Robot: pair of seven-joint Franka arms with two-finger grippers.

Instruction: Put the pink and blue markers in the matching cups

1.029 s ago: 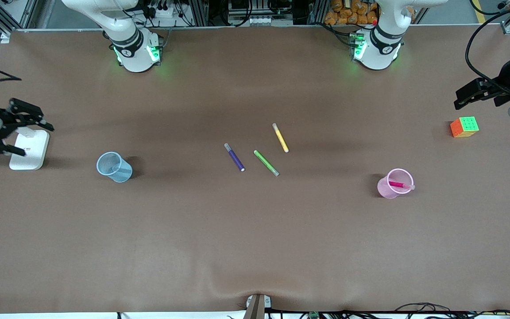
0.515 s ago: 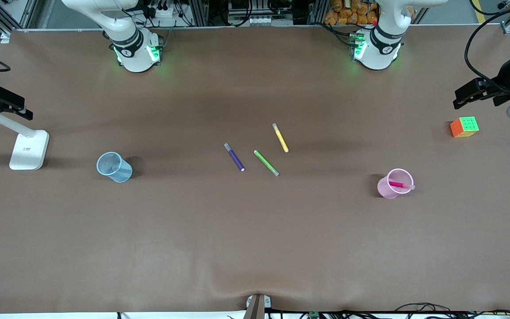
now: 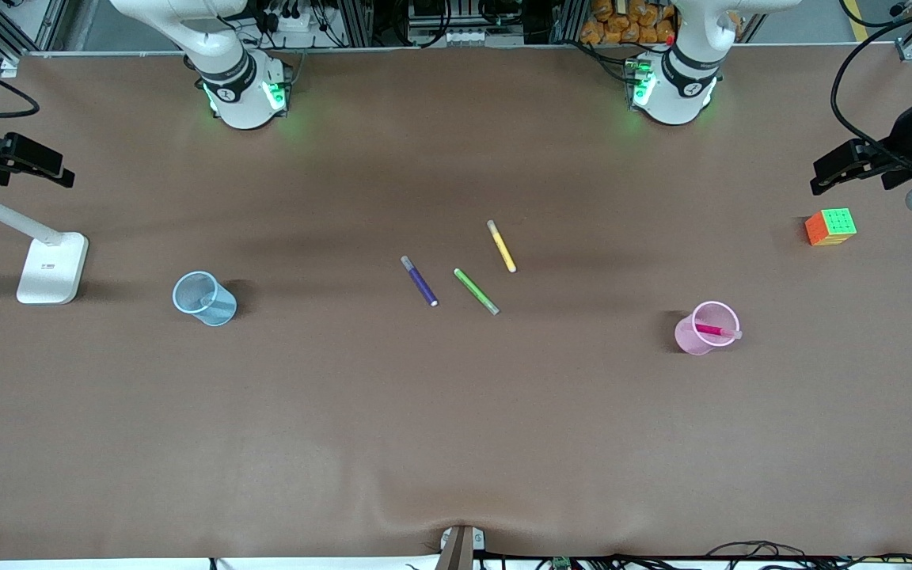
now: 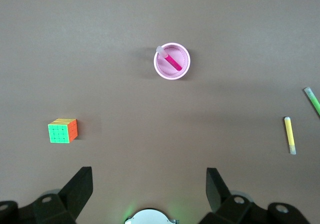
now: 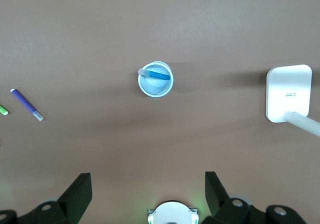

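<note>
The pale pink cup (image 3: 697, 336) stands toward the left arm's end of the table with the pink marker (image 3: 716, 330) leaning in it; both also show in the left wrist view, cup (image 4: 172, 72) and marker (image 4: 172, 62). The light blue cup (image 3: 204, 298) stands toward the right arm's end. In the right wrist view the blue marker (image 5: 156, 74) lies inside the blue cup (image 5: 155, 87). My left gripper (image 3: 824, 176) is open and empty, up over the table's end near the cube. My right gripper (image 3: 56, 168) is open and empty, over the table's end above the white stand.
A purple marker (image 3: 419, 281), a green marker (image 3: 476, 291) and a yellow marker (image 3: 501, 246) lie mid-table. A colour cube (image 3: 830, 226) sits at the left arm's end. A white stand (image 3: 52, 267) with a slanted arm is at the right arm's end.
My right gripper has drawn back from over the white stand's base toward the robots' side of the table. The left arm, cups and markers have not moved.
</note>
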